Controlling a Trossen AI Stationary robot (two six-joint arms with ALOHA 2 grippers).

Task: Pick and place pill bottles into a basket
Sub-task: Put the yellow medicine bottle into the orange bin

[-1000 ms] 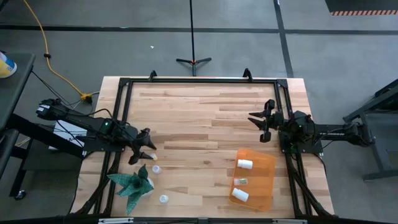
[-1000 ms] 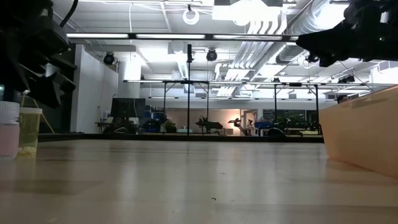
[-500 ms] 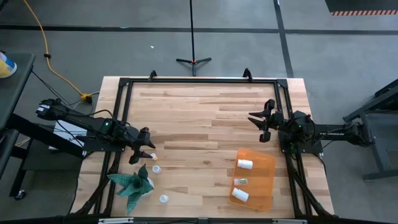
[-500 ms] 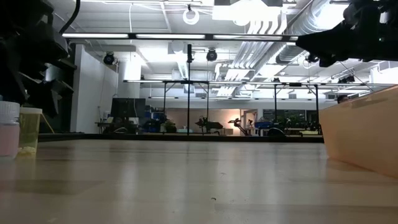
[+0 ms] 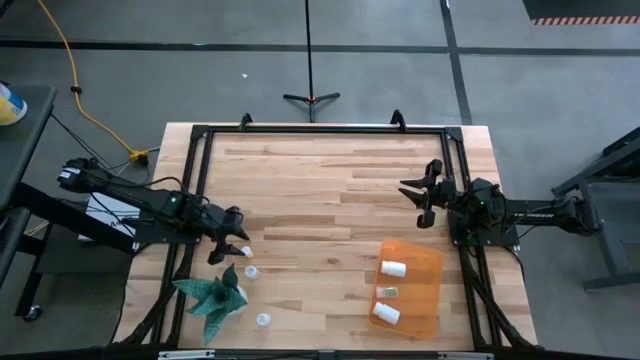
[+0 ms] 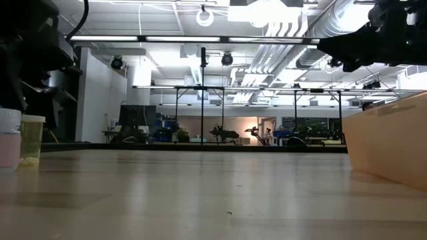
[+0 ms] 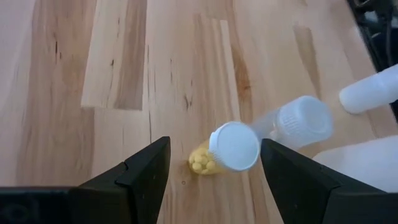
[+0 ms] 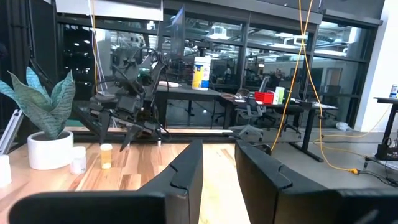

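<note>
We start at the left gripper (image 7: 211, 180), whose 2 fingers are spread wide and hold nothing. Between and just beyond them stands a pill bottle (image 7: 227, 149) with yellow pills, upright, its white cap facing the wrist camera — so its long axis runs vertical and the fingers straddle it from above. Just beside it stands a 2nd bottle (image 7: 298, 121). In the high view the left gripper (image 5: 232, 243) sits at the table's left edge with the targeted bottle at its tips, the 2nd bottle (image 5: 251, 271) close by, a 3rd (image 5: 263, 320) nearer the front edge, and the green plant (image 5: 213, 292) between them. Farther across, the orange basket (image 5: 428, 262) already holds 3 bottles (image 5: 393, 268). The right gripper (image 5: 425, 197) waits beyond the basket, fingers slightly parted and empty. We judge the left arm far nearer — the coming move is a short drop and a squeeze.
</note>
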